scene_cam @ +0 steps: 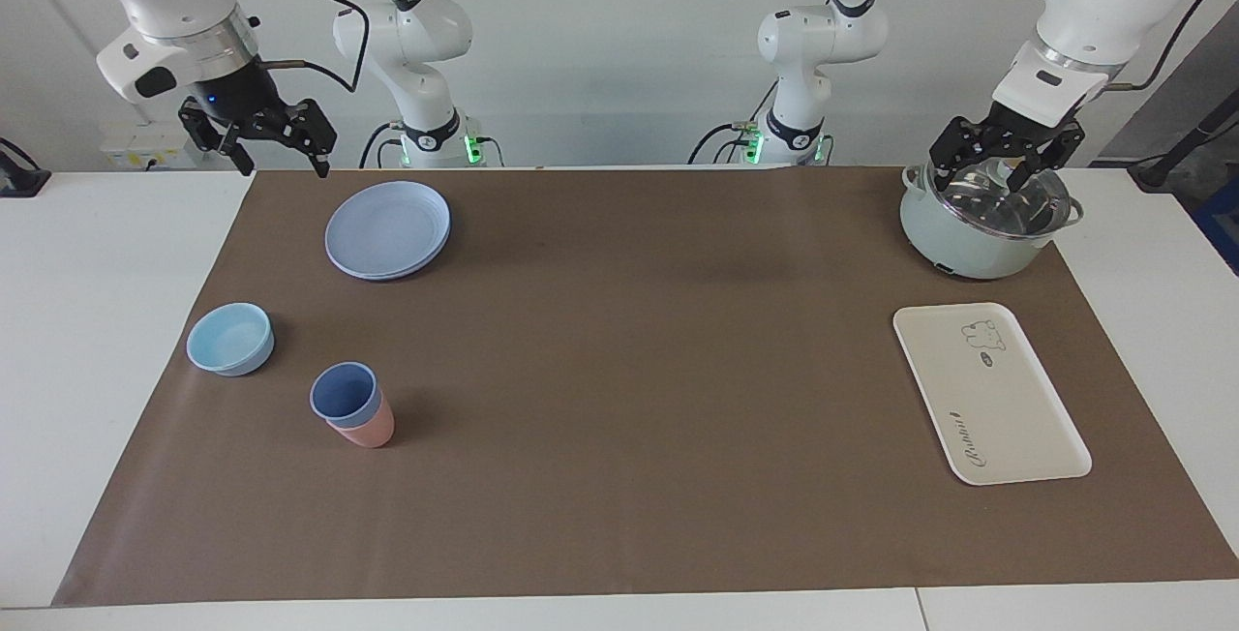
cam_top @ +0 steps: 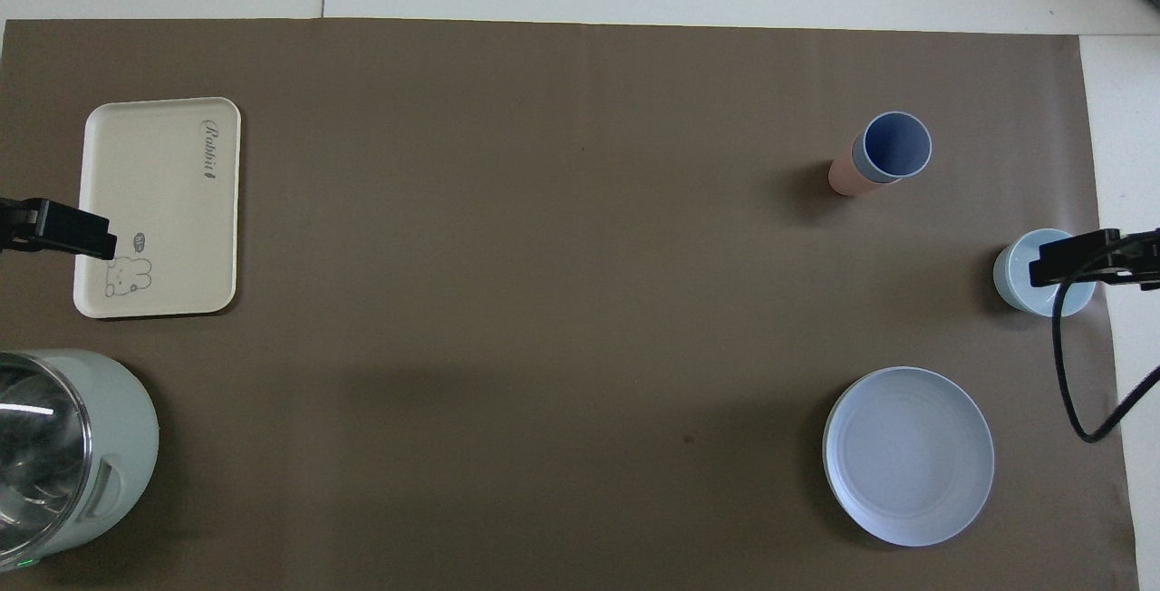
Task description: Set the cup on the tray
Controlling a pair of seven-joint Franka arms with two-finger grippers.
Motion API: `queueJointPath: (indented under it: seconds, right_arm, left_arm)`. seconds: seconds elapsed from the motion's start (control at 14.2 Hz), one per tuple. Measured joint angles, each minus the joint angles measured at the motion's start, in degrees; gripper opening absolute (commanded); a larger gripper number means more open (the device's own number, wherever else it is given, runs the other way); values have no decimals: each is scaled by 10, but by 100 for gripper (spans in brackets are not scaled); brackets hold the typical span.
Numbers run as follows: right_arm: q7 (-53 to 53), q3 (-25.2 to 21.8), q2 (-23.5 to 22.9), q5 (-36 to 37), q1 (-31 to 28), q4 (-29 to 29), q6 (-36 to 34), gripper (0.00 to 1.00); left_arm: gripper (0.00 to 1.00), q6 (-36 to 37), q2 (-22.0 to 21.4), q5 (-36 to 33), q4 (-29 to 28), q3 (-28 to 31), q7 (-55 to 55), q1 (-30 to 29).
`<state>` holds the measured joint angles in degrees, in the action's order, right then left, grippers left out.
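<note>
The periwinkle-blue cup [scene_cam: 344, 392] stands nested inside a pink tumbler [scene_cam: 368, 432] toward the right arm's end of the table; it also shows in the overhead view [cam_top: 895, 147]. The cream tray [scene_cam: 1016, 418] with the animal drawing lies flat and bare toward the left arm's end, and shows in the overhead view [cam_top: 154, 174]. My right gripper [scene_cam: 279, 165] is open and empty, raised high over the mat, well away from the cup. My left gripper [scene_cam: 980, 176] is open and empty, raised high over the table.
A round blue plate [scene_cam: 387, 229] lies nearer the robots than the cup. A light-blue bowl [scene_cam: 230, 339] sits beside the cup toward the table's end. A pale green pot [scene_cam: 968, 249] with a glass lid stands nearer the robots than the tray.
</note>
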<state>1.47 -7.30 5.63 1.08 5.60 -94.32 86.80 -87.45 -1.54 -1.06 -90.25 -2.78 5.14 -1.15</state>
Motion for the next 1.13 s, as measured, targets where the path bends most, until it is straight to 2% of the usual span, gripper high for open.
queueJointPath:
  seconds: [1.13]
  right_arm:
    - [0,0,0,0,0,0,0,100]
  left_arm:
    - [100,23,-1,0,0,-3,-1,0]
